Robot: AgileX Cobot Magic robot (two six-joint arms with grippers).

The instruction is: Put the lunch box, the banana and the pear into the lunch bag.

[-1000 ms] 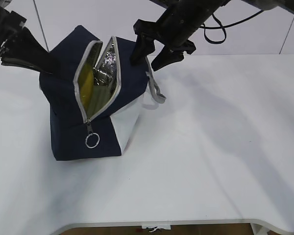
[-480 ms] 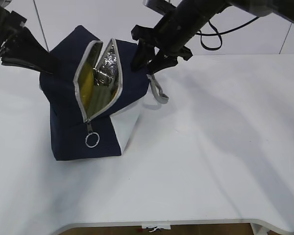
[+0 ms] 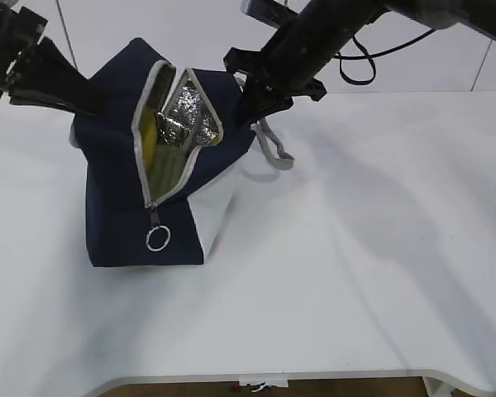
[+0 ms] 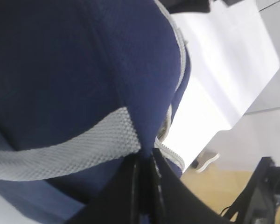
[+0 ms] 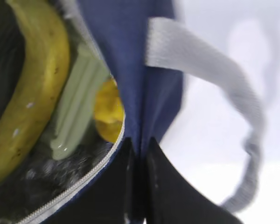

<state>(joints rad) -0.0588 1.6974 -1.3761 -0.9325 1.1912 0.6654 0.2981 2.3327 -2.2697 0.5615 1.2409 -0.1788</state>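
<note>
The navy lunch bag point(image 3: 120, 198) stands on the white table point(image 3: 355, 248), tilted, its zipper open at the top and the ring pull point(image 3: 156, 239) hanging at the front. Inside it, the right wrist view shows the banana point(image 5: 32, 88), the green lid of the lunch box point(image 5: 77, 112) and the pear point(image 5: 107, 109). My left gripper point(image 3: 81, 106) is shut on the bag's left side fabric point(image 4: 144, 140). My right gripper point(image 3: 246, 107) is shut on the bag's right wall point(image 5: 140, 135) next to the grey handle point(image 5: 210, 70).
The grey handle loop point(image 3: 273, 149) hangs off the bag's right side. The table's front edge point(image 3: 314, 376) runs along the bottom, with its rounded corner at the lower right. A black cable point(image 3: 360, 58) hangs from the right arm.
My right gripper moved in and closed on the bag's right wall. The bag has shifted and its opening has narrowed a little; the handle swung out to the right.
</note>
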